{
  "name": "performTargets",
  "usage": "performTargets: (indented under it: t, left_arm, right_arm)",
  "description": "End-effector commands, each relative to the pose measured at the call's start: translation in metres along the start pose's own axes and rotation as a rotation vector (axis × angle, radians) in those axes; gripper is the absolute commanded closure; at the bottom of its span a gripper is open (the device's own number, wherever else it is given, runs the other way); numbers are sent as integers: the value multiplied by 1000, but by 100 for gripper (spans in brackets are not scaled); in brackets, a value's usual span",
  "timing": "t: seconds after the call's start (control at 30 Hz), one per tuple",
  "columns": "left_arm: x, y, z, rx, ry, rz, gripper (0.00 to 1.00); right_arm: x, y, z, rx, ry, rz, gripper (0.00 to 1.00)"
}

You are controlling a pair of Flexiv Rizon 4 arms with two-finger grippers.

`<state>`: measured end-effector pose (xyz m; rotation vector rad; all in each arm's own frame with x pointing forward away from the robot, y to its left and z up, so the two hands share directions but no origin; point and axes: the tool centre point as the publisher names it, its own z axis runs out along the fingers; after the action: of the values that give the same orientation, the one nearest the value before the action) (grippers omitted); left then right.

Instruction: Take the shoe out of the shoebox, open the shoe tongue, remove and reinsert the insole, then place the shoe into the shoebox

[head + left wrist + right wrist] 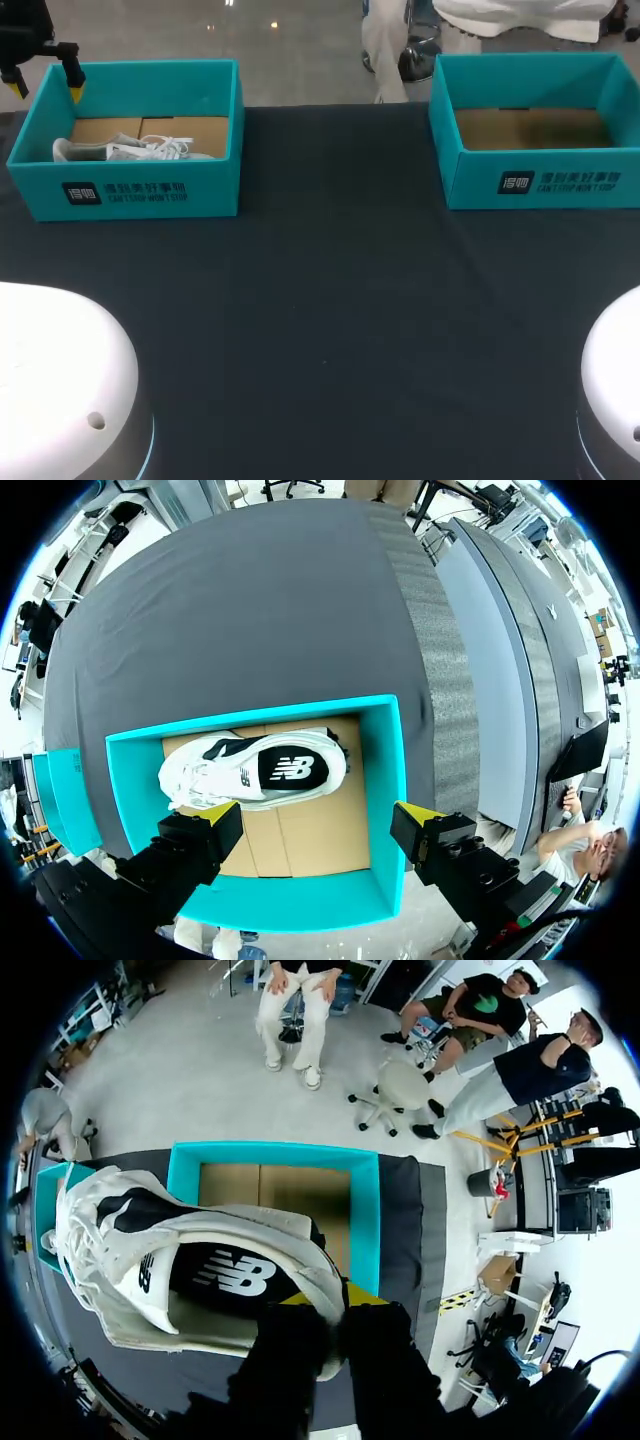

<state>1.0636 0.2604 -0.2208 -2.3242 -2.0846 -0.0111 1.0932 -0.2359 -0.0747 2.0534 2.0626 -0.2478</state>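
Hovering over the shoe (255,770), left end effector (318,818) spread wide.

Print on left shoebox (205,195), right shoebox (478,172)

site: robot lab | cue: dark test table (330,300); left arm (60,370); right arm (615,370)

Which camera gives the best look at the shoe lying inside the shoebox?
The left wrist view: it looks down on the whole white sneaker, standing upright in the teal shoebox. The head view shows only a sliver of it behind the box wall. The right wrist view shows just a bit of it at the left edge.
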Motion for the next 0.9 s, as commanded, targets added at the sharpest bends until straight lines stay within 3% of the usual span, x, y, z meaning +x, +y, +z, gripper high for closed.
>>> performTargets:
  t: [0.03, 0.33, 0.5, 0.63, 0.77, 0.9]
  left_arm:
    - [0, 0, 0, 0, 0, 1, 0]
    - [0, 0, 0, 0, 0, 1, 0]
    - [0, 0, 0, 0, 0, 1, 0]
    - [0, 0, 0, 0, 0, 1, 0]
    - [0, 0, 0, 0, 0, 1, 0]
    - [0, 0, 0, 0, 0, 1, 0]
  right_arm:
    - [32, -98, 3, -157, -31, 5, 100]
    - [90, -173, 1, -141, -39, 42, 100]
    - [117, -202, 1, -119, -4, 49, 100]
    - [125, -207, 2, -102, 0, 49, 100]
    - [117, -192, -1, -108, -21, 62, 100]
    - [117, -192, -1, -108, -21, 62, 100]
